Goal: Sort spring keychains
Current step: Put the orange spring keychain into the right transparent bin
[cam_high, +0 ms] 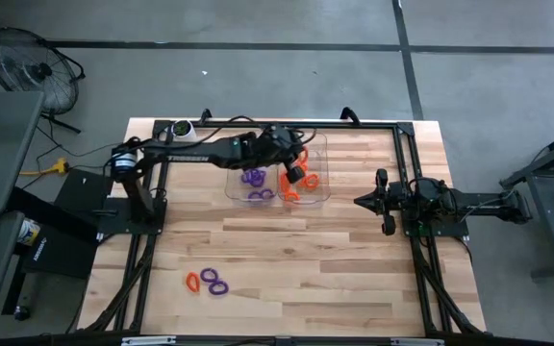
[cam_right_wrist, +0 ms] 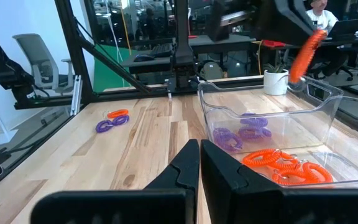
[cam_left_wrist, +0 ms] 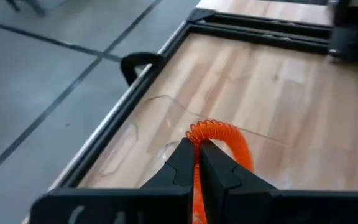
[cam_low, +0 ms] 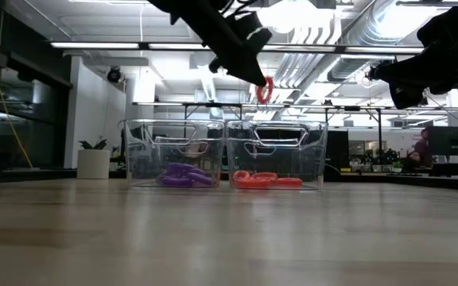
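Orange keychain (cam_low: pixel 265 89) held up high at centre frame; purple coils (cam_low: pixel 183 175) in the clear left tray (cam_low: pixel 177 152), orange coils (cam_low: pixel 265 179) in the right tray (cam_low: pixel 281 151); pale wooden table (cam_high: pixel 296 259).

The high view looks straight down on the whole wooden table (cam_high: pixel 287 259) and some floor around it. The low view sits at tabletop height, facing level across the boards toward two clear trays (cam_low: pixel 225 152) and the room behind. The left wrist view looks down from close above one tray's rim (cam_left_wrist: pixel 166 102) toward the table's edge and the floor. The right wrist view looks across the table from farther back, sharing the trays (cam_right_wrist: pixel 272 124) with the low view.
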### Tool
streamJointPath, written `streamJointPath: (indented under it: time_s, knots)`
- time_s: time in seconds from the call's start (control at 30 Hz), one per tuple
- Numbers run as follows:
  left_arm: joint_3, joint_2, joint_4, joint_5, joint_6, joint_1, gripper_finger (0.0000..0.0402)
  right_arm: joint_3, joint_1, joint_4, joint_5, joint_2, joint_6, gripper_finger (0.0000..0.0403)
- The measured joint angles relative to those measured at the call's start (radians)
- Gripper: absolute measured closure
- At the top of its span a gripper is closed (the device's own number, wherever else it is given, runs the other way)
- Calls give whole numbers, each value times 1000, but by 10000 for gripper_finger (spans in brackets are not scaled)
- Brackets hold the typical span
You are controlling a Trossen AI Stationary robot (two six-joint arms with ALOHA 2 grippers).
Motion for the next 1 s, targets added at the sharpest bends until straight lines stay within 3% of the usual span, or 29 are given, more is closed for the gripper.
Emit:
streamJointPath:
  time_s: [0.3,0.8,1.0]
  knots:
    - [84,67,-71,-69,-34,5,359,0,0,0,0,0,0,392]
    - [83,69,-87,-50,-55,4,220,0,0,0,0,0,0,392]
    - [83,18,-176,1,-60,-16,213,0,0,0,0,0,0,392]
